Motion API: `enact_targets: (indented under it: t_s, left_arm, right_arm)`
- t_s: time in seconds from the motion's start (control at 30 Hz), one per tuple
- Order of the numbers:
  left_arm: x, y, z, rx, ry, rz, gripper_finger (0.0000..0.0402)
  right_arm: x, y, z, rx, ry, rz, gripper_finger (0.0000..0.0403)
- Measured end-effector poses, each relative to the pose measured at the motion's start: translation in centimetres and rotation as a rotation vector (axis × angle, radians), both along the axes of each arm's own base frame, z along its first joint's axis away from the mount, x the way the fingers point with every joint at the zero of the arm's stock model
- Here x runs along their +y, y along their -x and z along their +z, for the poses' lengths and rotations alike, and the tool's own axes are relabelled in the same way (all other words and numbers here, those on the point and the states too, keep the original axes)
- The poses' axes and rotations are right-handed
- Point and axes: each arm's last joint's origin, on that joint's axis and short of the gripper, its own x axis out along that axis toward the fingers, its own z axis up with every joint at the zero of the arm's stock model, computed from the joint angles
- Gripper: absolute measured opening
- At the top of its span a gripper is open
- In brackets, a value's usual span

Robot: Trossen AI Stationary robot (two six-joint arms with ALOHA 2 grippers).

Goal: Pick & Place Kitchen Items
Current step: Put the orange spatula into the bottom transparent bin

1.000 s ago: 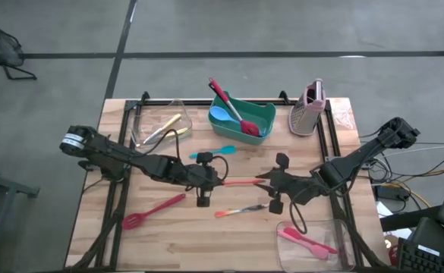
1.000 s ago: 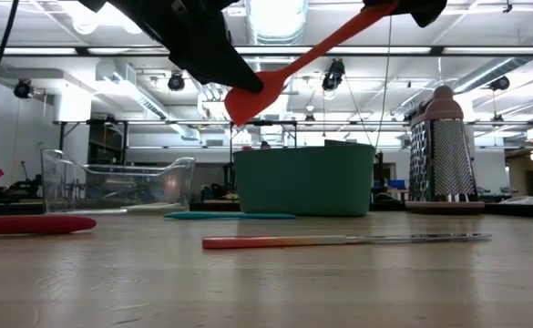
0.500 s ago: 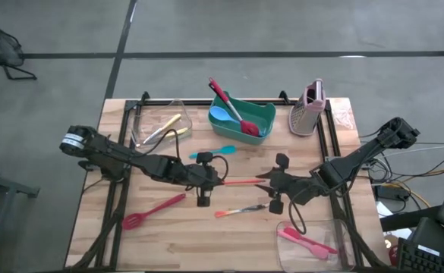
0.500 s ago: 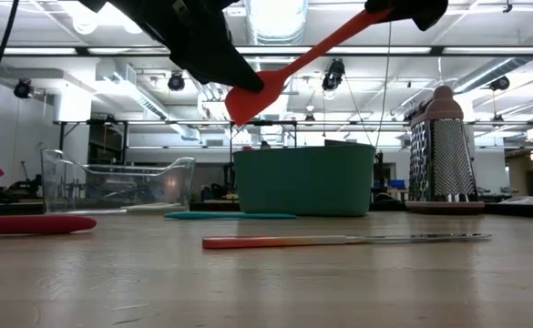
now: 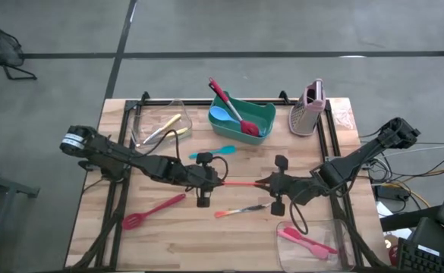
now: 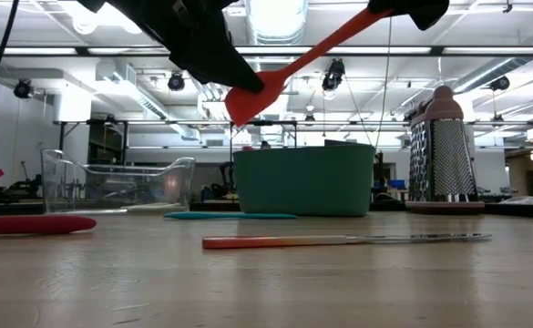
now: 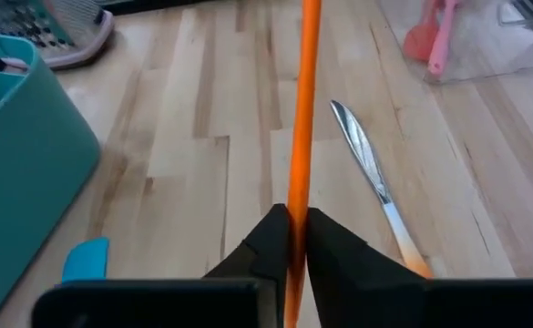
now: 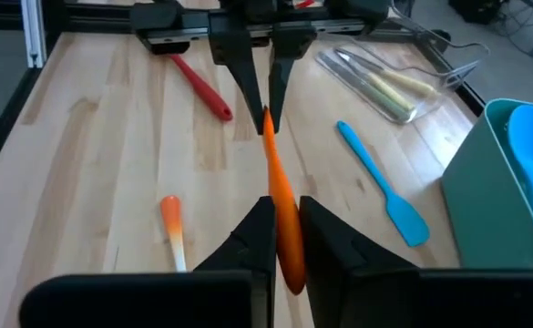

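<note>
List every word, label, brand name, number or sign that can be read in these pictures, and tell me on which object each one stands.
None: no text can be read in any view.
Left arm: a white band near its base may carry print, too small to read.
Bin, grater, tubs and utensils: no lettering shows.

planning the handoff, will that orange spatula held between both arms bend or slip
The orange spatula probably stays stiff: it spans straight between the left tool and right tool without sagging. It looks thin and light. Its smooth narrow handle might slip or twist in a pinch.
</note>
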Motion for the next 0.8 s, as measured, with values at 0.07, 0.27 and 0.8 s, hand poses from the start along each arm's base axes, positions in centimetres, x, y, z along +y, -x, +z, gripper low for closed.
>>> enact_targets:
  t_s: [0.07, 0.27, 0.8]
  left_arm:
    - [0.1, -0.1, 0.1, -0.020, -0.003, 0.026, 0.0052]
    - [0.0, -0.3, 0.7, -0.069, 0.003, 0.038, 0.0116]
    - [0.0, -0.4, 1.0, -0.103, 0.003, 0.031, 0.0151]
  right_arm:
    - [0.0, 0.1, 0.1, 0.004, -0.002, 0.001, 0.0024]
    - [0.0, 0.4, 1.5, 0.058, -0.062, 0.041, 0.0024]
    - [-1.1, 5.6, 14.2, 0.523, -0.722, 0.164, 0.0024]
